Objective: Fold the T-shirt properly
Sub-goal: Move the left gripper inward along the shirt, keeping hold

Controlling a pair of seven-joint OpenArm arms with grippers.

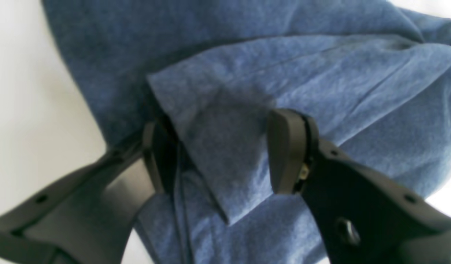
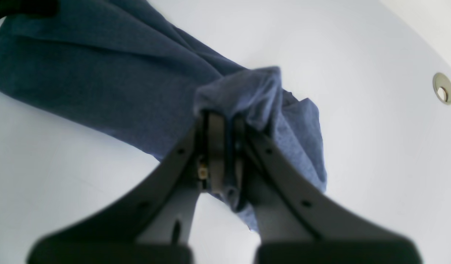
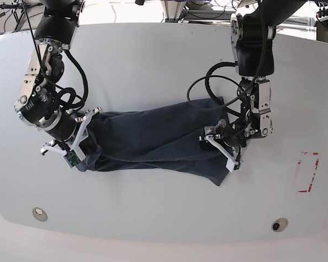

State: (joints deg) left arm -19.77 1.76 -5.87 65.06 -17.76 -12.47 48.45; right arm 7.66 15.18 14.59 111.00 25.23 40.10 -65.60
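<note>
the t-shirt (image 3: 153, 143) lies in a long folded band across the middle of the white surface (image 3: 164, 60), running left to right between the two arms. its right end spreads into a loose corner that points toward the near edge; its left end is bunched up.

the right gripper (image 2: 225, 146) sits at the band's left end in the base view, its jaws pressed together and pinching a raised wad of the cloth, which bulges over the fingertips in the right wrist view. the left gripper (image 1: 218, 154) is at the band's right end with its jaws about half open, one finger on either side of a folded flap of fabric; the finger (image 1: 284, 150) on the right of the left wrist view stands clear above the cloth, while the other is half hidden at the flap's edge, so contact there cannot be told.

black cables (image 3: 208, 90) loop from the left arm down over the shirt's far right corner. two round metal inserts (image 3: 39, 213) sit in the surface near its near edge, one left and one right, well apart from the shirt. a red outlined rectangle (image 3: 308, 172) is marked on the surface far to the right.
</note>
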